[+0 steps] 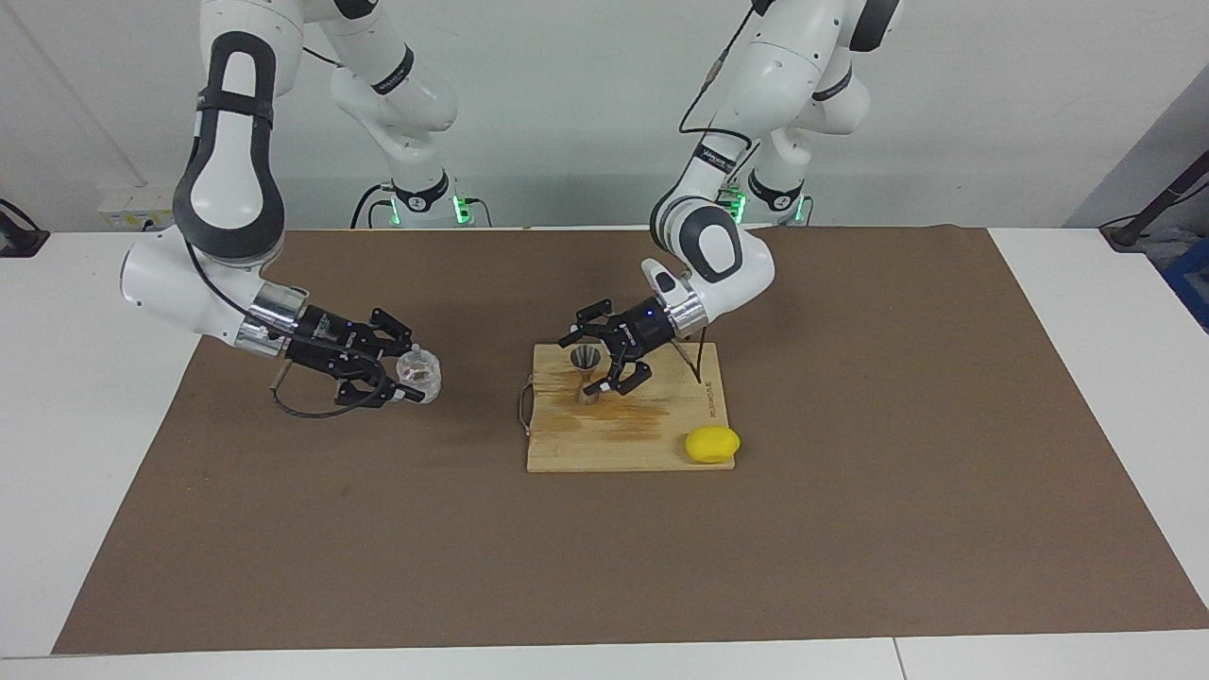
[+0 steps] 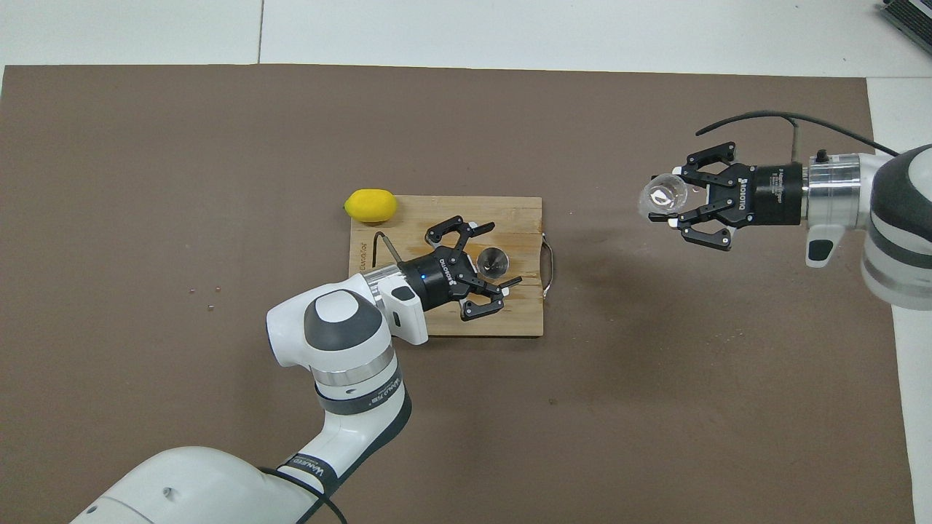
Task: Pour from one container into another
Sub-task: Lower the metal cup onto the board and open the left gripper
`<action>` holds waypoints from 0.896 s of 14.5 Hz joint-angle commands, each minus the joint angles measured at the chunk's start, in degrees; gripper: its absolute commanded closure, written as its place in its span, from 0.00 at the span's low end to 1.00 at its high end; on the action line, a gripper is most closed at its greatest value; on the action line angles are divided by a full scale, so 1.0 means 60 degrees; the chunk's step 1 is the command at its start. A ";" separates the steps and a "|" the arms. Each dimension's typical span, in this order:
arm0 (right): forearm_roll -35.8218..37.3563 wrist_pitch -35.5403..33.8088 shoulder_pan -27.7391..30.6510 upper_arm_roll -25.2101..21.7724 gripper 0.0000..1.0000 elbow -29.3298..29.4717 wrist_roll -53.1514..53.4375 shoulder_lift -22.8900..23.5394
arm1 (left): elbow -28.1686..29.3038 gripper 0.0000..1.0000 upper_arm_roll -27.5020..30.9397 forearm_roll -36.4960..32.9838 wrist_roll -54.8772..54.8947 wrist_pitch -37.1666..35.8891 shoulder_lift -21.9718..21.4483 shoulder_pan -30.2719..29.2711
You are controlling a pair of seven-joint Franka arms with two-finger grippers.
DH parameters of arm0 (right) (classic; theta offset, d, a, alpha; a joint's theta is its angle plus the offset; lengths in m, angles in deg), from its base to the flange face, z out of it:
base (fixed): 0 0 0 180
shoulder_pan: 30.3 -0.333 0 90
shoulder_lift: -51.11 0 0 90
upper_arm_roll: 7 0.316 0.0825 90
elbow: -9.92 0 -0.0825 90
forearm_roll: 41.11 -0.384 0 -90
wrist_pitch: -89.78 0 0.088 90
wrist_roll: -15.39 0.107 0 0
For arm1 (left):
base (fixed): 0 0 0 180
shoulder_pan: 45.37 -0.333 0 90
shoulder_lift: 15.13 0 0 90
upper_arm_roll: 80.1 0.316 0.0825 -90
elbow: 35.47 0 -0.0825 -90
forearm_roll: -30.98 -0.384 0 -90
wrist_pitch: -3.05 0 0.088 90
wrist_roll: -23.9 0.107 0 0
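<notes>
In the facing view, at the left of the frame, the right gripper (image 1: 408, 378) reaches in sideways from the right arm's base at the upper left and hangs over the brown mat (image 1: 850, 529) that covers the table (image 1: 1086, 274). Its fingers are closed on the clear glass tumbler (image 1: 421, 371), which is held up off the mat, at mid-height of the frame. In the overhead view the same tumbler (image 2: 661, 198) shows at the right of the frame, at the tips of the right gripper (image 2: 673, 202), with its mouth turned toward the camera.

At the centre of the facing view lies the wooden board (image 1: 628, 430), and on its upper left part the grey metal jigger (image 1: 586, 374) stands upright, free of any grip. The left gripper (image 1: 597, 357) is just beside it, low over the board, its fingers spread wide with the jigger near the gap between them but not touched. In the overhead view the jigger (image 2: 493, 262) sits right of the centre of the board (image 2: 518, 313), and the left gripper (image 2: 494, 255) frames it with open fingers.

Right of centre in the facing view, a yellow lemon (image 1: 711, 444) rests at the board's lower right corner, touching its edge.
</notes>
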State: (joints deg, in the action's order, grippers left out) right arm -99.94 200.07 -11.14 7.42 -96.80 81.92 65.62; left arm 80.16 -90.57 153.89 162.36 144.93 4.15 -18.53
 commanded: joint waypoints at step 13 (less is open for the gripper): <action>-0.0200 -0.0246 0.0118 0.0087 1.00 -0.0318 -0.0249 -0.0367 | -0.0112 0.00 0.0119 0.0242 0.0185 -0.0093 -0.0122 -0.0137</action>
State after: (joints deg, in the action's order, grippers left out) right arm -99.94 199.31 -11.40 7.48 -96.95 81.89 65.13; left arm 79.40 -90.08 153.98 162.36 144.84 4.23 -18.85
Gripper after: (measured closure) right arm 0.485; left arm 0.000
